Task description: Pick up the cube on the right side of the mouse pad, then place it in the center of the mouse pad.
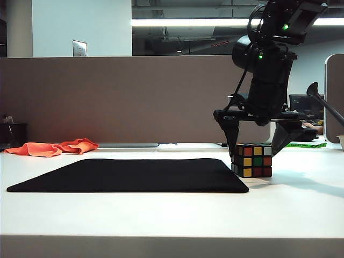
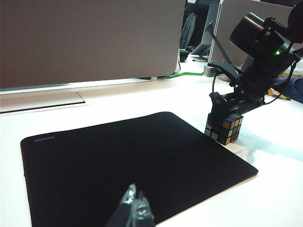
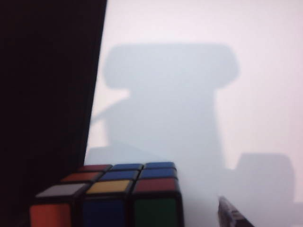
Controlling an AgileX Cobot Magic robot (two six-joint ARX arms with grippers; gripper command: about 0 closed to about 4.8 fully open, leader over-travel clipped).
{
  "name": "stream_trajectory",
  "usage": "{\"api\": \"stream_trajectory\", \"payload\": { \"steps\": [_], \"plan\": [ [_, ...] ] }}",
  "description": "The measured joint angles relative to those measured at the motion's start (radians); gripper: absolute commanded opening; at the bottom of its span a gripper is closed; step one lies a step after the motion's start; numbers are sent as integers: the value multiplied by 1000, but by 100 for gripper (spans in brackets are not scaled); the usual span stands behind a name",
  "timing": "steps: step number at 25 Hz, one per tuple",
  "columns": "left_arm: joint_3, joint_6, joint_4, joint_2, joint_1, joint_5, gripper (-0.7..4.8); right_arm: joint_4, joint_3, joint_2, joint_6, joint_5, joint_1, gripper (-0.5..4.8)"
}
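Note:
The cube [image 1: 252, 160], black-edged with red, yellow, green and white stickers, rests on the white table touching the right edge of the black mouse pad [image 1: 134, 174]. My right gripper [image 1: 255, 152] hangs open over it, one finger on each side, with a gap showing beside the cube. In the right wrist view the cube [image 3: 118, 198] fills the near foreground beside the mouse pad [image 3: 42, 94], and one fingertip [image 3: 231, 216] stands clear of it. The left wrist view shows the cube [image 2: 223, 127] under the right gripper [image 2: 226, 118]. My left gripper [image 2: 135, 204] is held shut and level, short of the pad.
An orange cloth [image 1: 54, 147] lies at the table's far left. A brown partition [image 1: 107, 97] runs along the back. A green item [image 1: 306, 144] and desk clutter sit behind the right arm. White table surface extends in front of the pad.

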Motion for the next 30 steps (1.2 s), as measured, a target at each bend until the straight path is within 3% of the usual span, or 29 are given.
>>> {"api": "stream_trajectory", "payload": {
  "steps": [12, 19, 30],
  "plan": [
    [0, 0, 0, 0, 0, 0, -6, -7, 0, 0, 0, -1, 0, 479],
    [0, 0, 0, 0, 0, 0, -6, -25, 0, 0, 0, -2, 0, 355],
    [0, 0, 0, 0, 0, 0, -6, -25, 0, 0, 0, -13, 0, 354]
  ]
}}
